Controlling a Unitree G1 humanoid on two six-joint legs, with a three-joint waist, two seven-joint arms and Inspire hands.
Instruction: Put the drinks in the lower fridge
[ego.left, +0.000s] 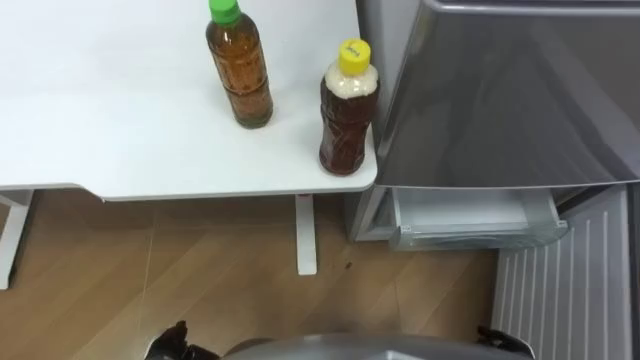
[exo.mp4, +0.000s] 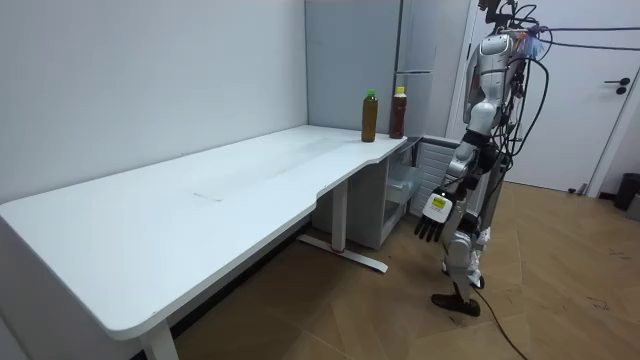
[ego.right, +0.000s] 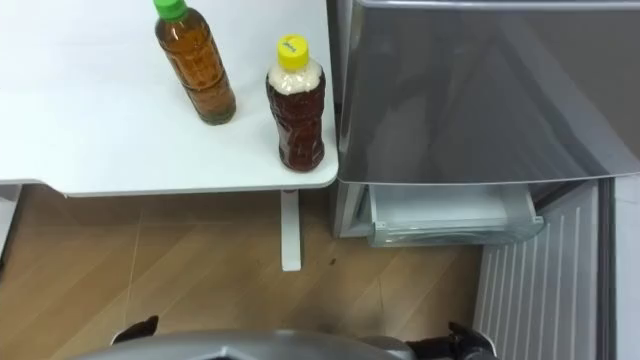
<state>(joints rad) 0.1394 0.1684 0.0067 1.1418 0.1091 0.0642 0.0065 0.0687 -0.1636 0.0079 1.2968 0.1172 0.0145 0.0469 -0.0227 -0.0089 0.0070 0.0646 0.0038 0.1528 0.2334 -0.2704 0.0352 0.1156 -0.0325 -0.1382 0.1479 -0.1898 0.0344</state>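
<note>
The grey fridge (ego.left: 500, 90) takes up the right of my view. Its upper door is closed. The lower door (ego.left: 565, 290) stands swung open at the near right, and a pale drawer (ego.left: 470, 218) shows in the lower compartment. The white table (ego.left: 100, 120) lies to the left, its right edge just beside the fridge.

Both drinks stand upright near the table's near right corner. The green-capped tea bottle (ego.left: 240, 65) is farther in, and the yellow-capped bottle (ego.left: 348, 110) stands close to the edge by the fridge. With both on the table, I judge the step in hand to be the first pick-up.

My left hand (exo.mp4: 432, 216) hangs low at my side, well apart from the bottles, with its fingers loose, apart and empty. The right hand (ego.left: 503, 341) barely shows at the bottom right edge, and I cannot tell how it stands.

I would take the yellow-capped bottle first, since it is nearest the fridge. I would approach from the near side and wrap round its body at mid-height. A sideways nudge there could tip it off the corner or into its neighbour. The compartment sits well below the tabletop, so I expect to bend low, keep the bottle upright and clear the drawer's front lip.
</note>
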